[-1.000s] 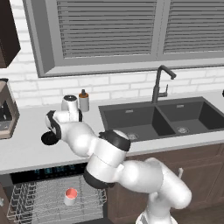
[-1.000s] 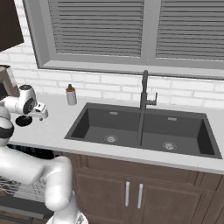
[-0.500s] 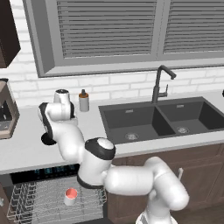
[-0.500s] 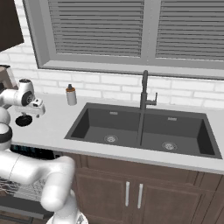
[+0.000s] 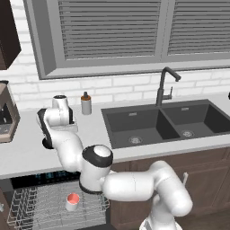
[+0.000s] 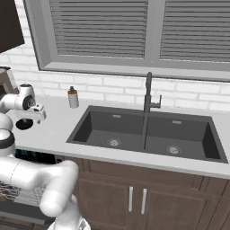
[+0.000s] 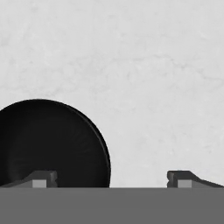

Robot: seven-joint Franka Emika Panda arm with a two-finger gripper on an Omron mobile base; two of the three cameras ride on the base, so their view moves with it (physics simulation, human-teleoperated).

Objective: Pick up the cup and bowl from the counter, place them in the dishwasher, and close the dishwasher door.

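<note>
You have the small white cup with red inside [image 5: 72,201] already in the dishwasher's white wire rack [image 5: 45,211] — the glossy black bowl [image 7: 48,144] waits on the light grey counter [image 7: 144,78], under the released gripper [image 7: 111,178], door open.

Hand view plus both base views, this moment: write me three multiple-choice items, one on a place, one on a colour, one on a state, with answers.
1. Where is the cup?
A. In the dishwasher rack
B. In the sink
C. On the window sill

2. What colour is the bowl?
A. White
B. Black
C. Red

3. How does the gripper stand?
A. Shut on the bowl
B. Shut on the soap bottle
C. Open, holding nothing

Answers:
1 A: the cup stands upright on the white wire rack of the dishwasher below the counter.
2 B: the bowl is glossy black against the light counter.
3 C: the gripper has its fingertips wide apart above the counter, one over the bowl's edge, nothing between them.
</note>
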